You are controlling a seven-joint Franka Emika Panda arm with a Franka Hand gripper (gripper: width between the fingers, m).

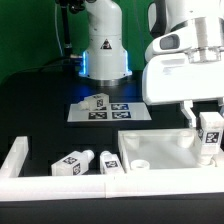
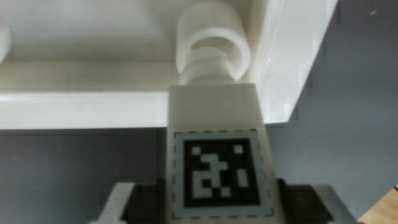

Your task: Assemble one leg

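Pincer (image 1: 209, 138) is clamped on the leg (image 1: 210, 128), a chunky white peg w/ a black-and-white tag on its side. In the wrist view the dark fingers (image 2: 125, 205) press on the peg's two flanks, just below the tag.

Landmark: the large white square panel (image 1: 160, 150), lying flat on the black desk (image 1: 40, 110). The leg hangs roughly upright at the panel's edge on the exterior view's right, close to a corner. In the wrist view the leg's narrow ribbed end reaches over the panel's raised rim near that corner. Can't tell whether the tip is in a socket or only resting above one.

Other items, all placed from the panel:
- Two spare pegs (image 1: 72, 162) lie on the desk just beside it, on the exterior view's left.
- A third peg (image 1: 97, 102) sits on the marker board (image 1: 130, 112), beyond the panel and apart from it.
- A white rail (image 1: 100, 186) runs along the panel's near side.

Step in hand, as a judgement: bringing the leg to a corner socket, approx. lined up but not yet fixed. The next move likely calls for centring the ribbed end on the hole, keeping the peg vertical, easing it down, then twisting to seat it w/o the grip slipping.
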